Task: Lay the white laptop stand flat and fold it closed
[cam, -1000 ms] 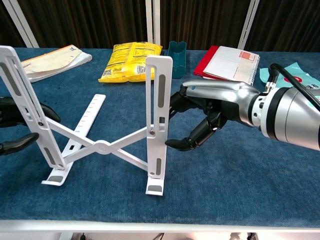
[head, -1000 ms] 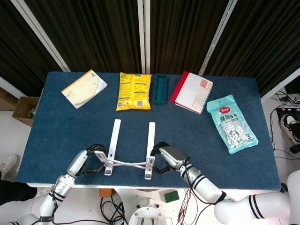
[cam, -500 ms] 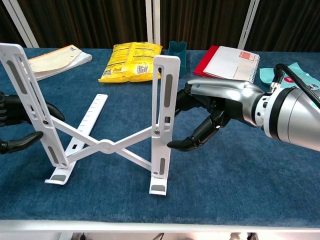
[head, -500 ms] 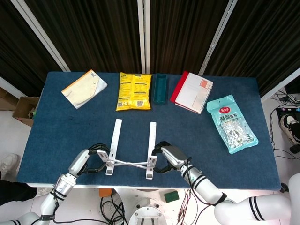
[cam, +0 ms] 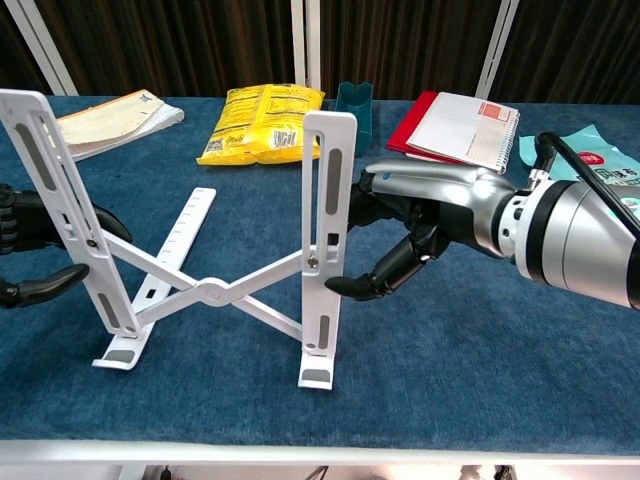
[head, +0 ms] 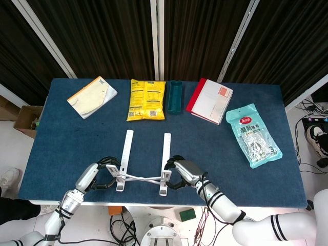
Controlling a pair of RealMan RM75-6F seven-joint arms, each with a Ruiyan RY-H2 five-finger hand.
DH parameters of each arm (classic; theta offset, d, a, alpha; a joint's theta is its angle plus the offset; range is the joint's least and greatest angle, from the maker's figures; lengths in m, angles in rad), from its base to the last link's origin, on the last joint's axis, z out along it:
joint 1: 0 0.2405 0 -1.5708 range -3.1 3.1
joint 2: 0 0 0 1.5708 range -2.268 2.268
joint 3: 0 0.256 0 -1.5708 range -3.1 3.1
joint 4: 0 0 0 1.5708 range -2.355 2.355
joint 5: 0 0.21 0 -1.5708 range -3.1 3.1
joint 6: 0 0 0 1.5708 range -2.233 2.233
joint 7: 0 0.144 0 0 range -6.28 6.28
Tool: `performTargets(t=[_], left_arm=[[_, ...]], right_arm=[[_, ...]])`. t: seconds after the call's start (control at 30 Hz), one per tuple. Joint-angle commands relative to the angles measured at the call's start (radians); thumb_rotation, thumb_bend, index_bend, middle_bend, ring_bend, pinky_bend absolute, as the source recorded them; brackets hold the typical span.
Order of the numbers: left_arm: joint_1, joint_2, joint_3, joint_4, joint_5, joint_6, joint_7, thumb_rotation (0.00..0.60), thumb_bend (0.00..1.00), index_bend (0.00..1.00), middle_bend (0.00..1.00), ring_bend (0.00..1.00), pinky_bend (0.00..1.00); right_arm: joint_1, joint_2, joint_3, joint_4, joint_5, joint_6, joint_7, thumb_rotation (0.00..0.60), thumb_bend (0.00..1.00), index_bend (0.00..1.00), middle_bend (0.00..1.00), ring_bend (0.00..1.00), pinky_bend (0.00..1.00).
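The white laptop stand [cam: 210, 292] stands unfolded near the table's front edge, its two support arms raised and its crossed bars meeting at a centre hinge. In the head view the laptop stand [head: 144, 178] lies between both hands. My left hand [cam: 35, 250] grips the left upright [cam: 60, 200], which runs between thumb and fingers. My right hand [cam: 420, 215] curls against the right upright [cam: 326, 200], thumb tip on its front edge and fingers at its back. From above, my left hand [head: 98, 176] and right hand [head: 183, 171] flank the stand.
Along the back of the blue table [head: 77, 138] lie a booklet [head: 92, 96], a yellow snack bag [head: 147, 99], a teal holder [head: 175, 96], a red-backed notebook [head: 210, 101] and a teal packet [head: 253, 134] at the right.
The left upright has stayed nearly in place with my left hand, keeping the stand's width. My right hand has closed in until its thumb and fingers meet the right upright.
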Motion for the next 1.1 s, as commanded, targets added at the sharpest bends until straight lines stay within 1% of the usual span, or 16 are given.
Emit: performTargets(t=[0.03,0.13,0.17,0.2,0.3,0.33,0.37,0.4,0.5,0.53,0.63,0.73,0.8,0.97,1.07,1.1], left_arm=[[-0.002,-0.001,0.000,0.001,0.001,0.000,0.000,0.600,0.48,0.60,0.33,0.20,0.35],[-0.003,-0.003,-0.001,0.003,0.005,0.003,0.003,0.600,0.48,0.59,0.32,0.20,0.35],[-0.003,-0.004,-0.001,0.005,0.007,0.005,0.004,0.600,0.47,0.56,0.31,0.19,0.34],[-0.002,-0.007,-0.002,0.009,0.009,0.010,0.007,0.600,0.47,0.53,0.30,0.19,0.33],[0.005,-0.016,-0.010,0.021,0.014,0.037,0.016,0.600,0.43,0.36,0.20,0.12,0.27],[0.009,-0.020,-0.014,0.025,0.013,0.049,0.020,0.600,0.43,0.34,0.18,0.11,0.26],[0.013,-0.024,-0.019,0.030,0.015,0.065,0.024,0.600,0.42,0.31,0.16,0.09,0.24],[0.017,-0.026,-0.023,0.032,0.016,0.077,0.027,0.600,0.42,0.30,0.15,0.08,0.24],[0.025,-0.024,-0.028,0.035,0.019,0.102,0.038,0.600,0.42,0.29,0.13,0.07,0.23],[0.026,-0.020,-0.030,0.034,0.019,0.106,0.042,0.600,0.42,0.29,0.13,0.07,0.23],[0.033,-0.004,-0.035,0.028,0.013,0.121,0.058,0.600,0.41,0.29,0.13,0.07,0.23],[0.042,0.022,-0.042,0.016,0.003,0.134,0.072,0.600,0.40,0.29,0.13,0.07,0.23],[0.046,0.043,-0.048,0.004,-0.007,0.139,0.075,0.600,0.40,0.29,0.13,0.07,0.23],[0.051,0.084,-0.056,-0.020,-0.024,0.135,0.095,0.600,0.38,0.29,0.13,0.07,0.23],[0.049,0.101,-0.062,-0.027,-0.037,0.125,0.100,0.600,0.38,0.29,0.13,0.07,0.23],[0.046,0.111,-0.065,-0.028,-0.043,0.116,0.106,0.600,0.38,0.29,0.13,0.07,0.23]], right_arm=[[-0.002,0.000,0.001,0.002,-0.001,-0.001,-0.001,0.600,0.43,0.60,0.43,0.16,0.12],[-0.004,0.002,0.001,0.008,-0.005,0.003,-0.006,0.600,0.44,0.60,0.42,0.16,0.11],[-0.006,0.001,0.002,0.010,-0.008,0.006,-0.007,0.600,0.43,0.58,0.42,0.16,0.10],[-0.009,-0.001,0.003,0.013,-0.012,0.011,-0.007,0.600,0.40,0.53,0.41,0.16,0.09],[-0.018,-0.008,0.013,0.018,-0.019,0.023,0.004,0.600,0.27,0.33,0.33,0.12,0.05],[-0.020,-0.011,0.018,0.021,-0.021,0.027,0.009,0.600,0.23,0.24,0.29,0.09,0.04],[-0.024,-0.016,0.024,0.026,-0.025,0.032,0.017,0.600,0.21,0.20,0.27,0.08,0.04],[-0.028,-0.022,0.029,0.031,-0.028,0.039,0.024,0.600,0.19,0.13,0.23,0.05,0.03],[-0.042,-0.049,0.046,0.062,-0.038,0.072,0.037,0.600,0.18,0.02,0.15,0.01,0.03],[-0.046,-0.057,0.052,0.075,-0.038,0.083,0.038,0.600,0.18,0.00,0.12,0.00,0.02],[-0.054,-0.071,0.075,0.111,-0.009,0.101,0.045,0.600,0.18,0.00,0.04,0.00,0.00],[-0.069,-0.078,0.107,0.145,0.022,0.130,0.063,0.600,0.18,0.00,0.00,0.00,0.00],[-0.076,-0.083,0.126,0.169,0.035,0.142,0.073,0.600,0.18,0.00,0.00,0.00,0.00],[-0.080,-0.097,0.149,0.216,0.060,0.130,0.086,0.600,0.18,0.00,0.00,0.00,0.00],[-0.090,-0.098,0.155,0.218,0.035,0.146,0.094,0.600,0.18,0.00,0.00,0.00,0.00],[-0.097,-0.091,0.152,0.213,0.008,0.153,0.097,0.600,0.18,0.00,0.00,0.00,0.00]])
